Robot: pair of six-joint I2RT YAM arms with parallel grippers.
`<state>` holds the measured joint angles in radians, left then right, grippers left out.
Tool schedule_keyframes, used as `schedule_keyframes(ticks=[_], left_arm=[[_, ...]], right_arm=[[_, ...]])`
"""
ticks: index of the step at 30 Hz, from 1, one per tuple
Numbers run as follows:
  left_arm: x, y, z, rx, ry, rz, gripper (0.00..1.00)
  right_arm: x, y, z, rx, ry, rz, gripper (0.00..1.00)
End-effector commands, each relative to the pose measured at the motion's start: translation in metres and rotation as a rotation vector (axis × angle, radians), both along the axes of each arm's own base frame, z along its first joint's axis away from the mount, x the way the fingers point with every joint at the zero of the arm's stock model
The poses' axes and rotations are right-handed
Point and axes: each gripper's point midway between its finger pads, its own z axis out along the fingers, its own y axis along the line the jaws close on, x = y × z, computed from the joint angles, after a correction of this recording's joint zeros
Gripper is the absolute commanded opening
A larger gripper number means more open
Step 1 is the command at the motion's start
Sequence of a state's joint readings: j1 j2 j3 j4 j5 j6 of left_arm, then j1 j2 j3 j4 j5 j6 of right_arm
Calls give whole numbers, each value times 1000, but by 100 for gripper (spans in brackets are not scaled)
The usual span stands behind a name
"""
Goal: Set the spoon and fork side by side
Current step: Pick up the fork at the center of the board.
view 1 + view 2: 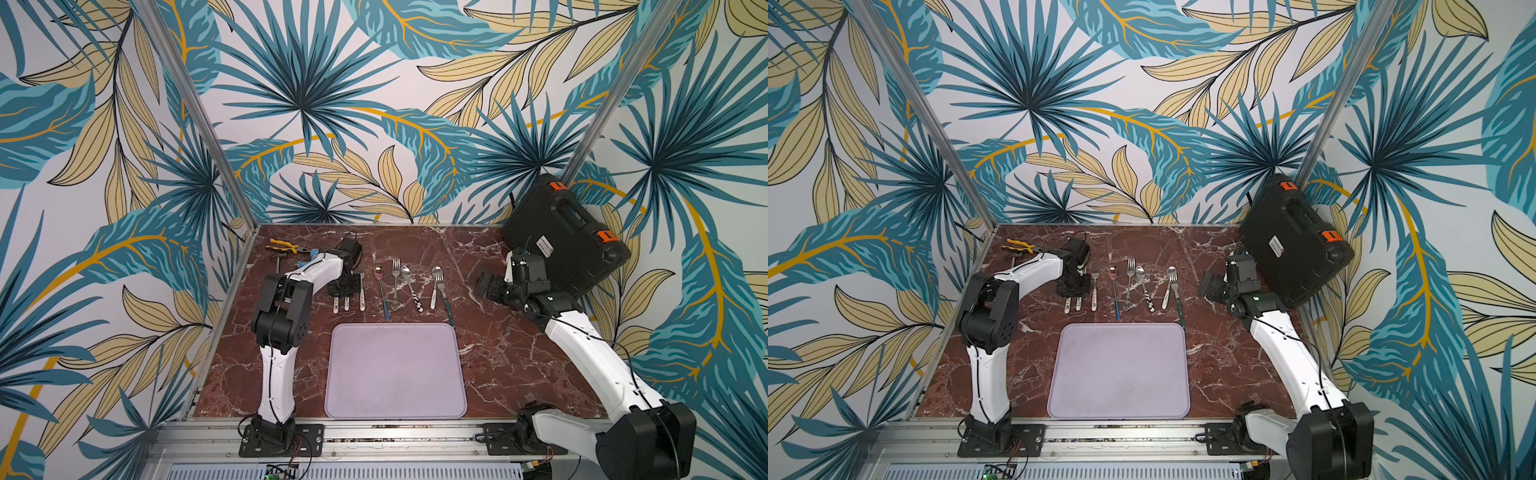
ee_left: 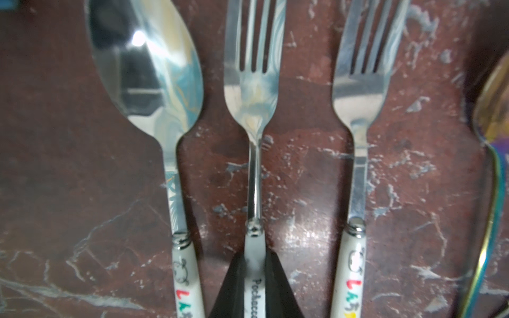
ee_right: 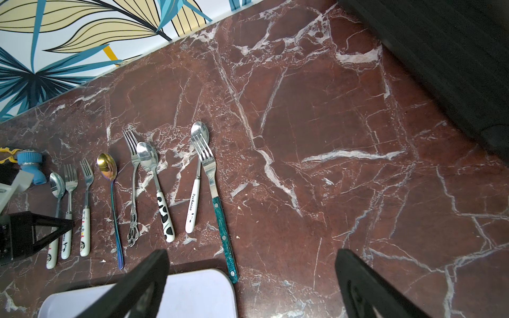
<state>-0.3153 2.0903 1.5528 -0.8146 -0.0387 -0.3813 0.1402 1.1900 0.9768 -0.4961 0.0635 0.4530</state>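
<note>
Tray (image 1: pixel 395 374), lavender, sits nearest on desk (image 1: pixel 511 357). R tool (image 3: pixel 252 256) hangs near tray's far-R corner, jaws spread wide; R wrist view alone shows whole cutlery row lined up just beyond tray's far edge. Past tray's far-L corner, L tool (image 2: pixel 254 264) sits low over desk, pinching white handle of fork (image 2: pixel 252 82); only L wrist view shows that grip close up, tho can't tell if fork is lifted. Just beside fork lies spoon (image 2: pixel 148 68), parallel, not touching, w/ 2nd fork (image 2: pixel 360 90) on fork's other side. In both top views L tool hides spoon & fork heads; only handle ends show. Along tray's far edge next come gold-bowl spoon (image 3: pixel 107 165), ornate fork (image 3: pixel 132 154), cow-print spoon (image 3: pixel 150 158), then green-handled fork (image 3: pixel 206 162) w/ tines over bowl of white-handled spoon (image 3: pixel 192 203). Farthest from tray: pliers (image 1: pixel 286 248) far-L, black case (image 1: pixel 561 241) far-R, seen whole in top views only.
</note>
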Motion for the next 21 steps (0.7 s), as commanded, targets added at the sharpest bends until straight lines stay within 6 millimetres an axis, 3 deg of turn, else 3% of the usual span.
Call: schedule_keyframes(ticks=[1, 10, 21], left_arm=[[7, -11, 42, -47, -75, -38, 0], [-20, -19, 78, -94, -106, -94, 0], [-91, -20, 96, -127, -92, -143, 0]], right_arm=[[-4, -1, -3, -6, 3, -2, 100], [-6, -1, -4, 2, -1, -1, 100], [-7, 1, -4, 21, -14, -1, 100]])
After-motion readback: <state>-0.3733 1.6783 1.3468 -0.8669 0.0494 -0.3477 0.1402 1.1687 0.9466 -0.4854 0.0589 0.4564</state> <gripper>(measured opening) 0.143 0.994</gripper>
